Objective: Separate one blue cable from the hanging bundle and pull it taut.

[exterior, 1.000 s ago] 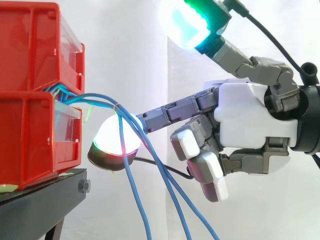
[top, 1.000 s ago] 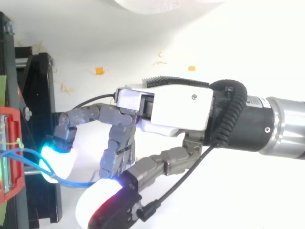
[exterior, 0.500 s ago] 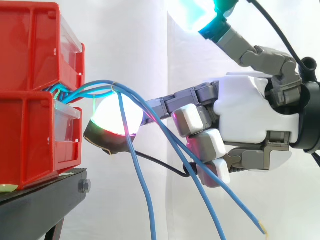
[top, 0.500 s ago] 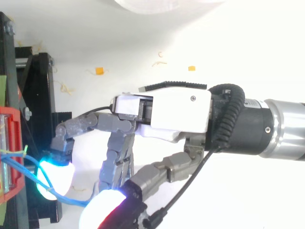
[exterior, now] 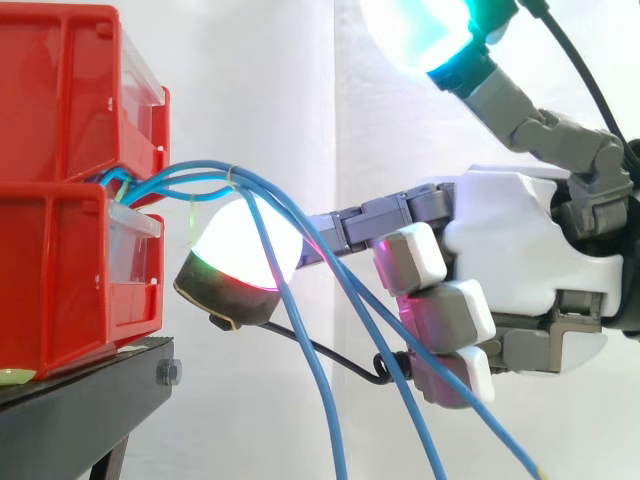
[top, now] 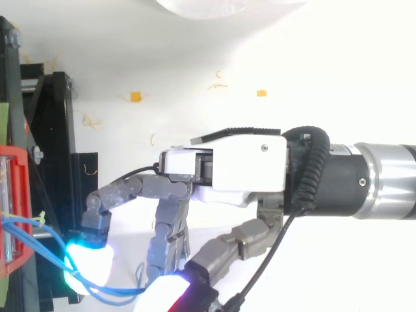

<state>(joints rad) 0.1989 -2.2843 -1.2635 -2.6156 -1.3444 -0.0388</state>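
The blue cables (exterior: 311,385) ran off the side view's bottom edge, their roots hidden between the red bins (exterior: 60,270). The top edge cropped the hand's (exterior: 520,250) raised pad (exterior: 415,35).

Several thin blue cables (exterior: 245,185) come out of the gap between the two stacked red bins (exterior: 60,280) and arch up and to the right. A pale tie (exterior: 231,176) gathers them at the top of the arch. Past the tie they fan out downward and to the right, crossing in front of a glowing fingertip (exterior: 245,255) of the hand (exterior: 520,240). All hang slack. One has a yellow tie at the side view's bottom edge. From above, a loose blue loop (top: 110,296) sags between two lit pads.
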